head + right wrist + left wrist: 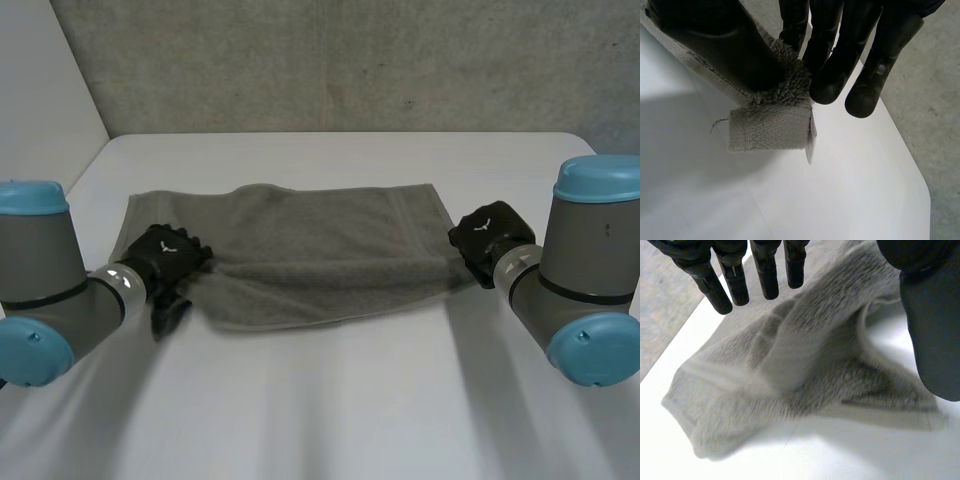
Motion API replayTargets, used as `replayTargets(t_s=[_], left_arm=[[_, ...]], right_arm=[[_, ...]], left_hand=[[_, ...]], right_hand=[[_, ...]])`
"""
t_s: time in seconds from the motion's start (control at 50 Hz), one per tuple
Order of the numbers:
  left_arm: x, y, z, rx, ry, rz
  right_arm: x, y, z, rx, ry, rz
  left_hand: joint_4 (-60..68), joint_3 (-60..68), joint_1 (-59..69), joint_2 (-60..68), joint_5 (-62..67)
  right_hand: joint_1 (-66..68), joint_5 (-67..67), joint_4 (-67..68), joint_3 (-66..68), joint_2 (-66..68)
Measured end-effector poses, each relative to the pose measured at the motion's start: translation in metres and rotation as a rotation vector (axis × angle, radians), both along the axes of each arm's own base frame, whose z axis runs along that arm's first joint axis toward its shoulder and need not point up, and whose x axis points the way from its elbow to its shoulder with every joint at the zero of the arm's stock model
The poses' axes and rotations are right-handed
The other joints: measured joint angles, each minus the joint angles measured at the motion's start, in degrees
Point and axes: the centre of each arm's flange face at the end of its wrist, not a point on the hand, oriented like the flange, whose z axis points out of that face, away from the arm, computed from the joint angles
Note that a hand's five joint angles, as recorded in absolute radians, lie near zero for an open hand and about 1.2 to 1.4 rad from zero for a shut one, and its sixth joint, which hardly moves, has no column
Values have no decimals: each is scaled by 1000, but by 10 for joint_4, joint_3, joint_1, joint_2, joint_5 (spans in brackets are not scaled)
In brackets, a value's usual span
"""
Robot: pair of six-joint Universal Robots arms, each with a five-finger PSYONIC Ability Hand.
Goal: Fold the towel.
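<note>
The towel looks only partly folded: right hand pinches its corner, left hand spread, gripping nothing

- Got grey towel laid crosswise on white table, about midway between left and right edges, nearer far edge than near one.
- Looks doubled along its near side, with a thicker band showing there.
- Seeing left hand on towel's left end, by its near-left corner.
- Seeing right hand touching towel's right end.
- Got left arm and right arm coming in over table's near corners.
- Behind far edge, grey wall.
</note>
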Motion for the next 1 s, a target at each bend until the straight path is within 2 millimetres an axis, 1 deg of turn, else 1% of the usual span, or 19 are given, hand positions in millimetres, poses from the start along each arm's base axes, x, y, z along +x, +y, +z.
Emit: replayTargets(t_s=[0.14, 0.18, 0.22, 0.26, 0.34, 0.44, 0.52, 0.54, 0.62, 0.64, 0.68, 0.7, 0.74, 0.78, 0.8, 0.86, 0.9, 0.94, 1.0], left_arm=[[11, 2, -5, -10, 1, 119], [13, 4, -6, -11, 0, 136], [15, 8, -6, -11, 0, 148], [17, 13, -6, -7, 2, 152], [18, 22, -4, 2, 21, 160], [20, 33, -1, 24, 68, 179], [21, 38, 0, 41, 100, 196], [21, 39, 0, 46, 107, 201], [22, 39, 0, 54, 118, 213], [23, 39, 0, 53, 120, 218], [25, 37, 2, 46, 125, 229], [26, 35, 5, 36, 132, 238], [30, 32, 10, 15, 148, 255], [37, 27, 21, -20, 184, 285], [40, 25, 27, -37, 204, 300], [48, 22, 41, -73, 253, 334], [51, 23, 46, -81, 272, 344], [52, 28, 47, -66, 284, 343], [51, 41, 43, -15, 284, 327]], right_arm=[[-5, 0, -5, 21, -13, -23], [-5, 0, -6, 26, -18, -25], [-5, 0, -7, 31, -24, -27], [-5, 1, -7, 33, -26, -27], [-4, 1, -8, 37, -28, -25], [-3, 2, -10, 41, -26, -21], [-2, 3, -11, 45, -24, -17], [-2, 3, -11, 46, -24, -16], [-1, 4, -12, 49, -23, -12], [-1, 5, -13, 50, -22, -11], [-1, 5, -13, 52, -21, -10], [-1, 6, -14, 54, -21, -9], [-1, 6, -14, 56, -20, -8], [-1, 7, -15, 58, -19, -6], [-1, 7, -15, 59, -19, -6], [0, 8, -15, 59, -19, -4], [0, 8, -15, 58, -19, -4], [0, 8, -15, 57, -20, -4], [0, 7, -14, 57, -20, -4]], left_hand=[[1, 26, 8, 20, 36], [38, 56, 42, 50, 66], [122, 130, 122, 121, 139], [162, 168, 160, 160, 177], [192, 203, 192, 196, 211], [301, 307, 299, 303, 312], [447, 454, 440, 446, 456], [467, 472, 456, 464, 477], [470, 478, 463, 471, 484], [452, 460, 446, 452, 468], [394, 403, 394, 400, 418], [339, 350, 335, 346, 358], [284, 293, 282, 288, 301], [233, 239, 228, 235, 244], [226, 230, 222, 227, 235], [226, 230, 222, 227, 236], [232, 238, 228, 234, 245], [294, 301, 289, 293, 308], [348, 354, 344, 347, 360]], right_hand=[[0, 0, 0, 0, 0], [0, 0, 0, 0, 0], [0, 0, 0, 0, 0], [0, 0, 0, 0, 0], [0, 0, 0, 0, 0], [0, 0, 0, 0, 0], [0, 0, 0, 0, 0], [0, 0, 0, 0, 0], [0, 0, 0, 0, 0], [0, 0, 0, 0, 0], [0, 0, 0, 0, 0], [0, 0, 0, 0, 0], [0, 0, 0, 0, 0], [0, 0, 0, 0, 0], [0, 0, 0, 0, 0], [0, 0, 0, 0, 0], [0, 0, 0, 0, 0], [0, 0, 0, 0, 0], [0, 0, 0, 0, 0]])
